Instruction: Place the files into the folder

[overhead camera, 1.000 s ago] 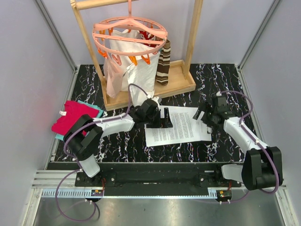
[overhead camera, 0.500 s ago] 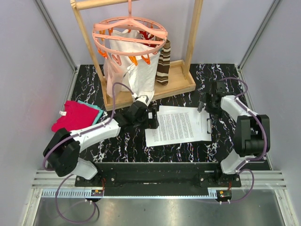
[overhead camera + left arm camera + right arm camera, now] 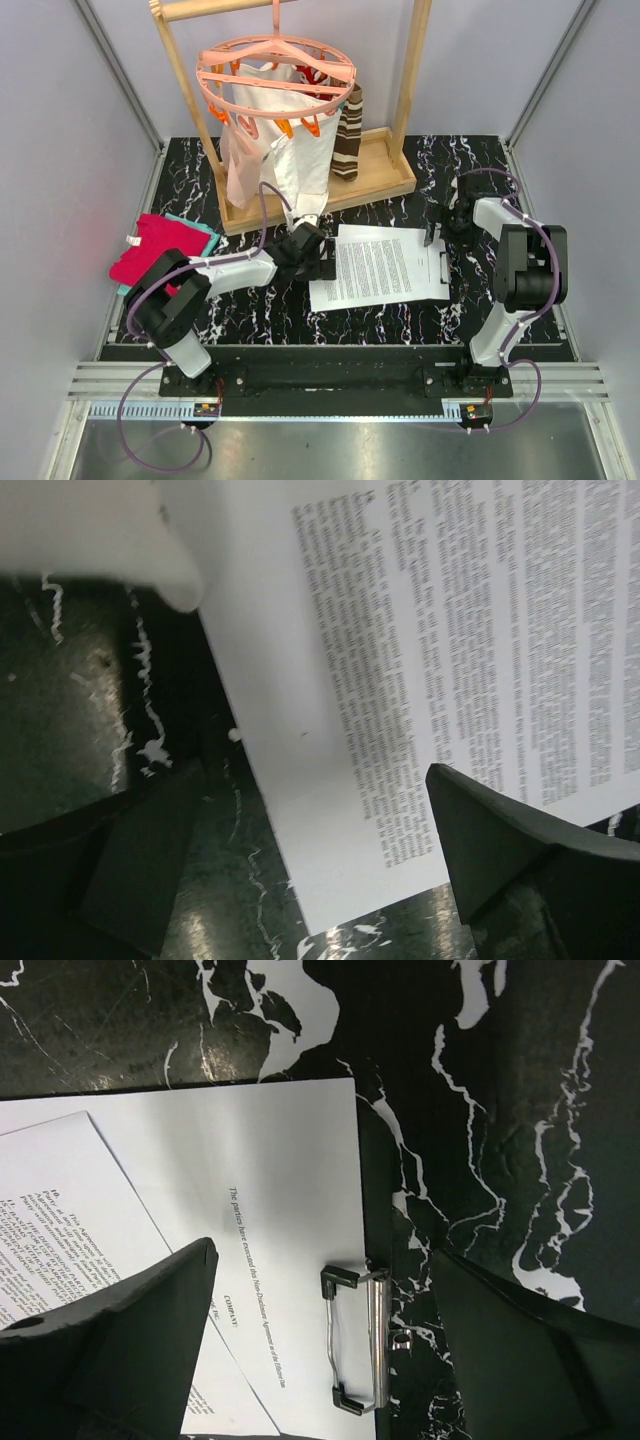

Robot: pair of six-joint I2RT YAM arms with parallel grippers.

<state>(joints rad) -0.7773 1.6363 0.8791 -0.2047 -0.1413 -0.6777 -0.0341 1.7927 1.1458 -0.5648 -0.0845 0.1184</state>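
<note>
The files [image 3: 385, 265], white sheets with dense black text, lie flat at the table's middle. They rest on the folder, whose black edge [image 3: 448, 262] and metal clip [image 3: 442, 263] show at their right side. In the right wrist view the clip [image 3: 360, 1340] presses on the lower sheet [image 3: 260, 1180] beside the folder's black strip [image 3: 374, 1200]. My right gripper [image 3: 320, 1345] is open above the clip, holding nothing; it also shows in the top view [image 3: 437, 232]. My left gripper [image 3: 322, 262] is open and empty at the papers' left edge, and the sheets' corner [image 3: 330, 810] lies between its fingers [image 3: 500, 850].
A wooden rack [image 3: 320, 190] stands at the back with a round pink clip hanger [image 3: 275, 75], a white cloth bag [image 3: 265, 150] and a striped cloth [image 3: 348, 135]. Red and teal folded cloths [image 3: 155, 250] lie at the left. Grey walls enclose the black marbled table [image 3: 250, 300].
My left gripper has drawn back leftward from on top of the papers to their left edge. My right gripper has shifted toward the far right, over the clip. The papers lie as before.
</note>
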